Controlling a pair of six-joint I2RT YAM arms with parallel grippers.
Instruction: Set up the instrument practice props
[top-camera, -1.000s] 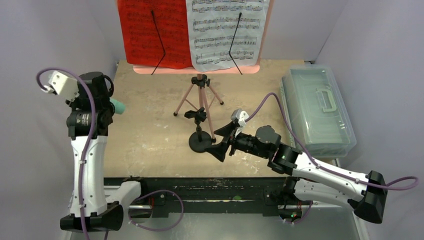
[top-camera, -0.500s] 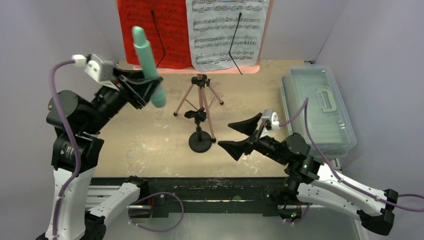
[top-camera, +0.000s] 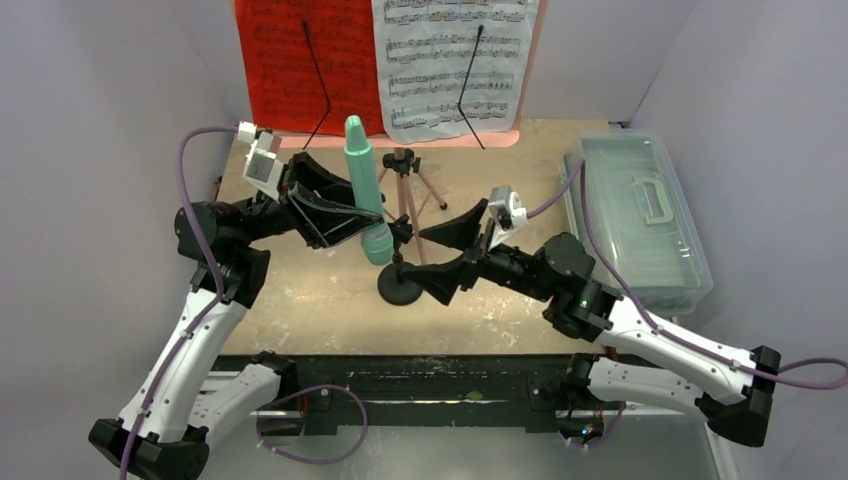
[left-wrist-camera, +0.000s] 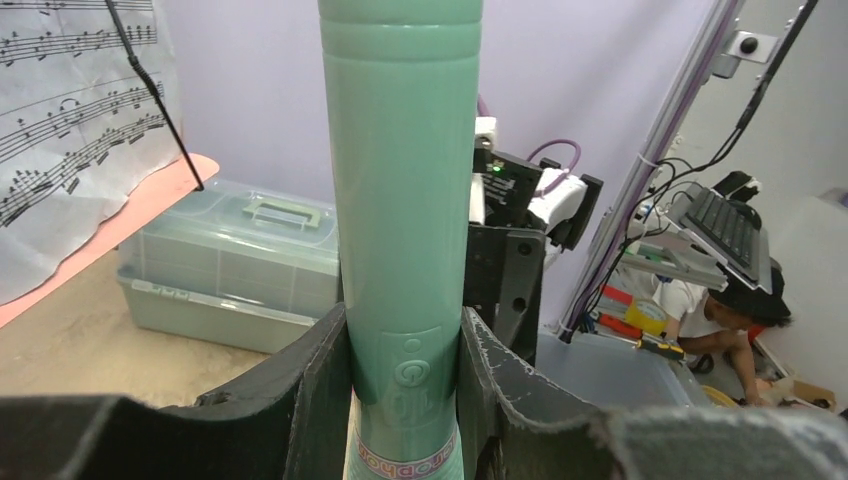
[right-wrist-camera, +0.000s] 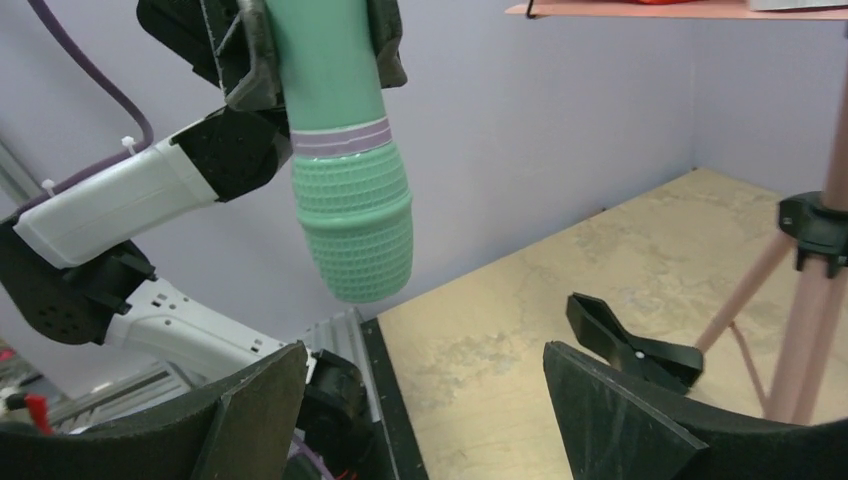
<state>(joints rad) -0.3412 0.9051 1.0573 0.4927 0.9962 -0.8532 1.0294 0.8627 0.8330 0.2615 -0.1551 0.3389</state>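
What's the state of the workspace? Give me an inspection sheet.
Surface: tan table, scuffed.
Job's things: teal tube upright in the air; small black stand and pink tripod stand standing mid-table; red page and white page propped at the back.
Clutter: clear lidded box, closed, at the right.
End effectors: left end effector shut on teal tube; right end effector open, beside small black stand.
Cables: purple cable on each arm.
Surroundings: lilac walls.

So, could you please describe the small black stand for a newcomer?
Find the pink music stand in the middle of the table. In front of its tripod legs is the small black stand: one thin post on a flat round base.
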